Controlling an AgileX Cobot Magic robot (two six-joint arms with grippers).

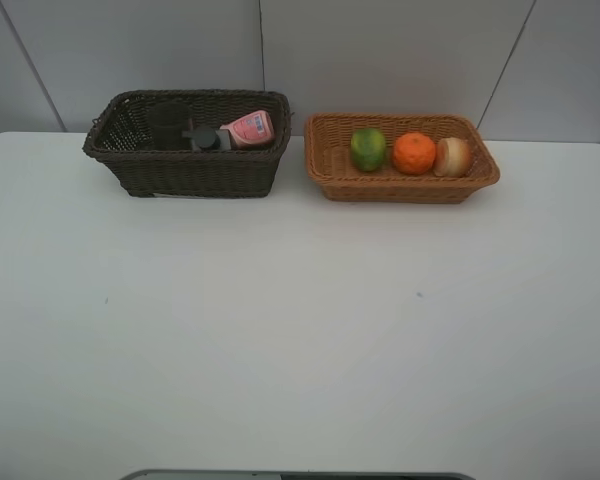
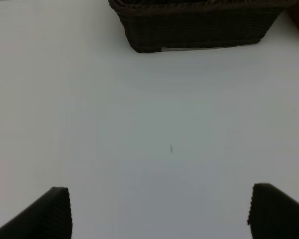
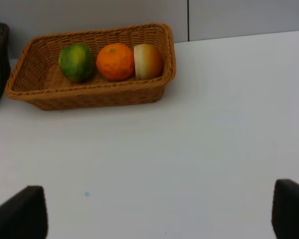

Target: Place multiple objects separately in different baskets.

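Nearest the front edge of the white tabletop (image 1: 300, 330), both grippers hang over bare surface. The left gripper (image 2: 159, 211) has its fingers spread wide with nothing between them, and the right gripper (image 3: 159, 214) likewise stands wide apart and empty. Along the far edge sit the two baskets, just beside each other but apart. The dark brown basket (image 1: 185, 170), toward the far left, holds the pink white-capped tube (image 1: 250, 128) lying against its right end, with the dark pump bottle (image 1: 208, 139) beside it; anything deeper inside is too dark to tell. The light tan basket (image 1: 400, 188), toward the far right, holds a row of three: green round fruit (image 1: 368, 148), orange tangerine (image 1: 414, 153), and pale peach-like fruit (image 1: 452, 157).
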